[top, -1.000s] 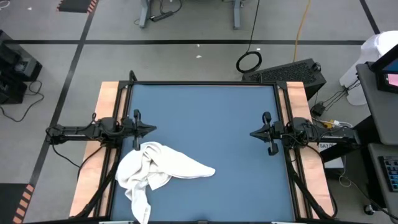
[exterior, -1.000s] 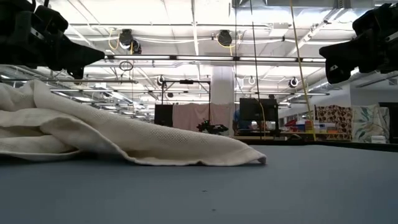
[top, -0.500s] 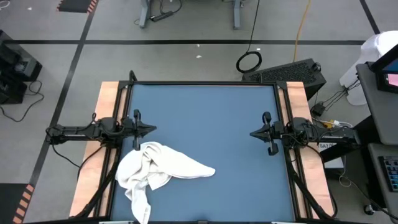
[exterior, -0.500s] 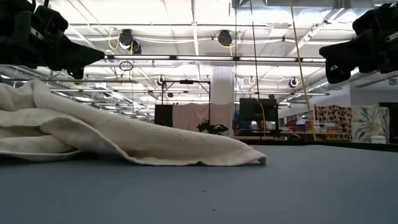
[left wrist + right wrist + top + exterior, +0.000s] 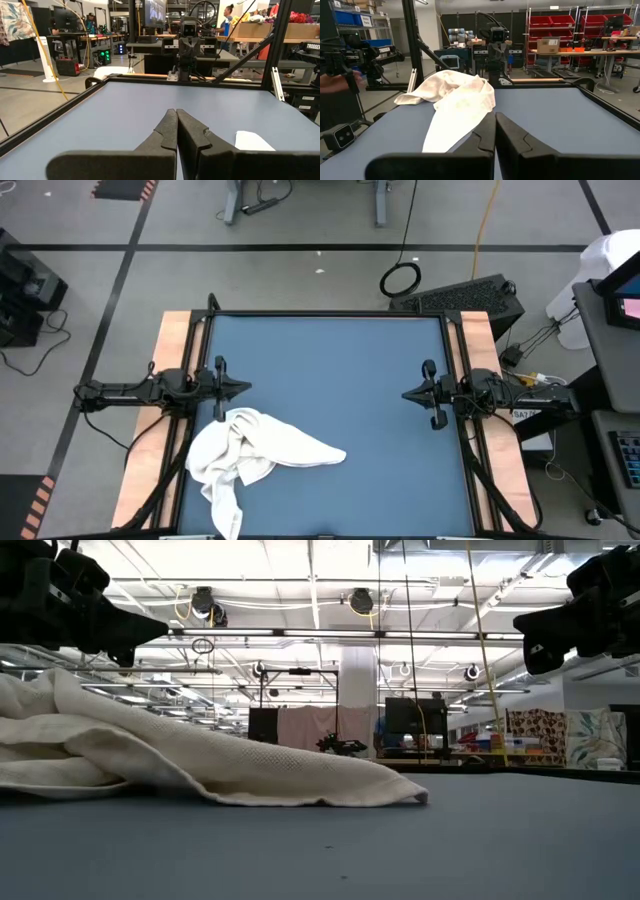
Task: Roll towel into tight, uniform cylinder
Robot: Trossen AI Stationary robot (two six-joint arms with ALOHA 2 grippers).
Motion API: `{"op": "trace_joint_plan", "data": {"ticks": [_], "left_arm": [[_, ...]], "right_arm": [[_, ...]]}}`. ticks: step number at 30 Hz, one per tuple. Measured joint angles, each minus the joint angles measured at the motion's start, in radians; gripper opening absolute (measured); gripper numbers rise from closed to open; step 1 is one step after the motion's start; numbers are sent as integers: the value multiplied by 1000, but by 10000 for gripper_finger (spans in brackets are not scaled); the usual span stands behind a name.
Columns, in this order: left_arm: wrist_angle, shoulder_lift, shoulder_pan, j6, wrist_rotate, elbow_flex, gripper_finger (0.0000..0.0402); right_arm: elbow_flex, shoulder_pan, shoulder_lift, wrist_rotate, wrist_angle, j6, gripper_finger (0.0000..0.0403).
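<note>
Clearly the towel (image 5: 255,455) lay crumpled just beside the clenched, empty left gripper (image 5: 243,388), far from the clenched right gripper (image 5: 408,394), so flattening should come first

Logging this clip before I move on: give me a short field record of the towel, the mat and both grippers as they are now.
towel: crumpled in a heap, not rolled, one end trailing toward the near edge
towel place: near-left part of the mat
left gripper: shut, empty, above the mat at its left edge, just beyond the towel
right gripper: shut, empty, above the mat at its right edge, far from the towel
contact: neither gripper touches the towel
task: rolling not yet begun
</note>
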Motion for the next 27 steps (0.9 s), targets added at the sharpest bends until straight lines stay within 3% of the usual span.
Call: {"op": "trace_joint_plan", "data": {"ticks": [27], "left_arm": [[63,1,0,-16,-4,39,2]], "right_arm": [[0,0,0,1,0,-11,0]]}}
